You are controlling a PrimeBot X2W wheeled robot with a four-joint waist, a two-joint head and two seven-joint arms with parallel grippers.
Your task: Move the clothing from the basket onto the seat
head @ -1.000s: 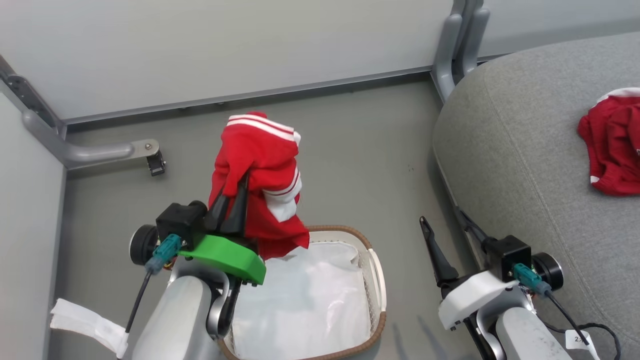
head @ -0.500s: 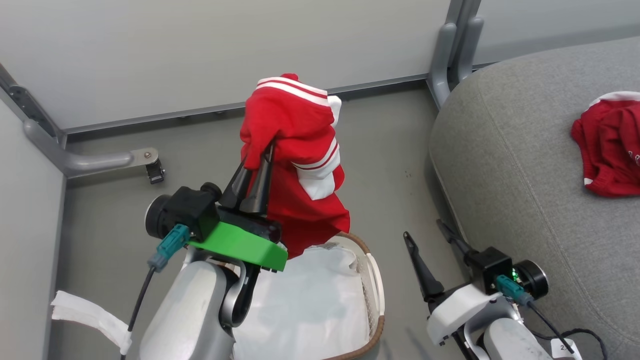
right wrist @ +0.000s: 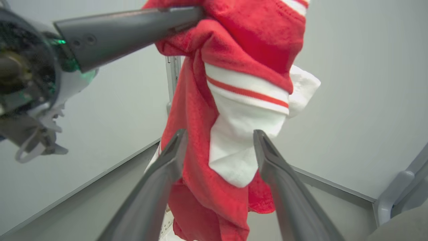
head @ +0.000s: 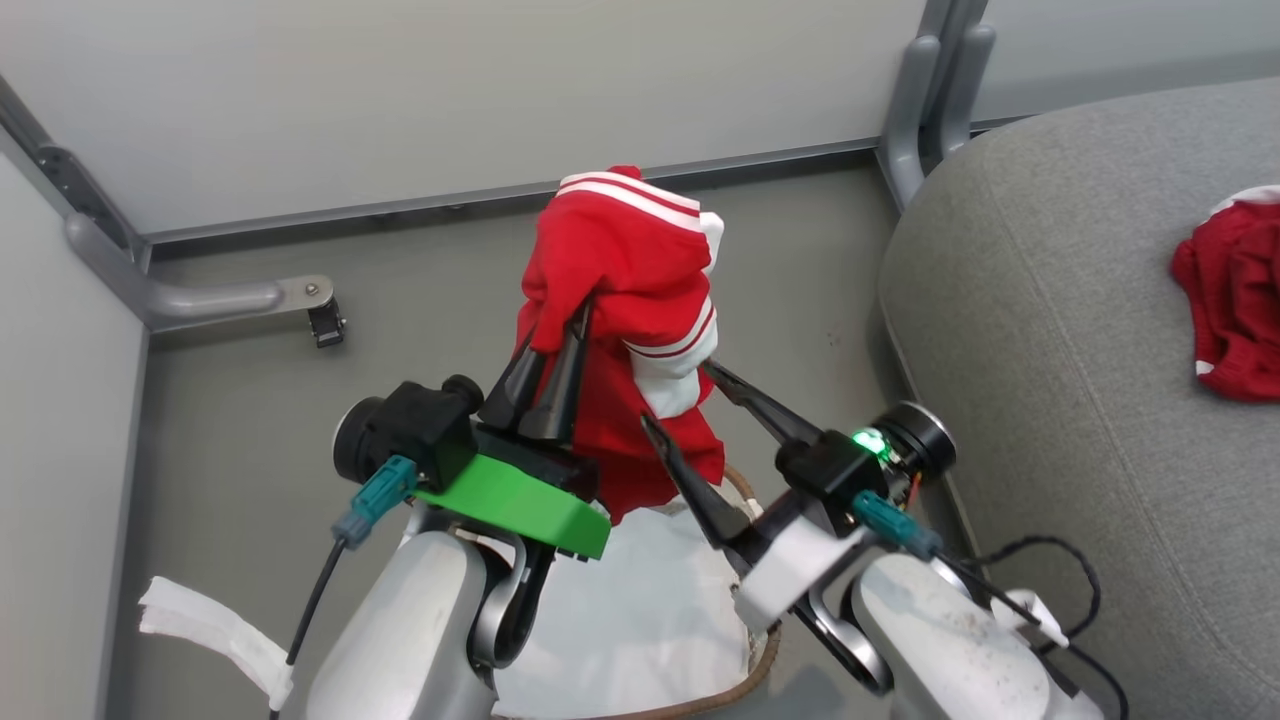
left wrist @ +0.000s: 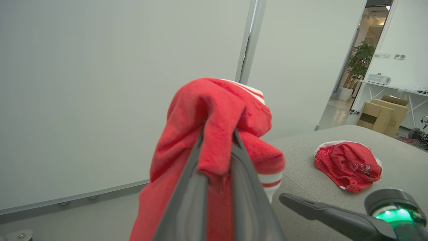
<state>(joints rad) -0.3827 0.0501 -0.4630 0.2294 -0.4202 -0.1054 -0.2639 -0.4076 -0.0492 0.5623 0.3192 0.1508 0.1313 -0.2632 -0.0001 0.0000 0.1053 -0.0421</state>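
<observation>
- Gripped the clothing (head: 620,260) in the left hand (head: 558,325), fingers pinched almost together on a red fold, pointing up;
- Hung it with long axis vertical, striped band on top, loose hem pointing down above the far rim of the basket (head: 765,645) and its white liner (head: 640,610);
- Kept the right hand (head: 675,392) wide open, fingers astride the white-striped part; contact impossible to tell;
- Showed a second red garment (head: 1235,300) crumpled on the seat (head: 1050,300), well apart.
</observation>
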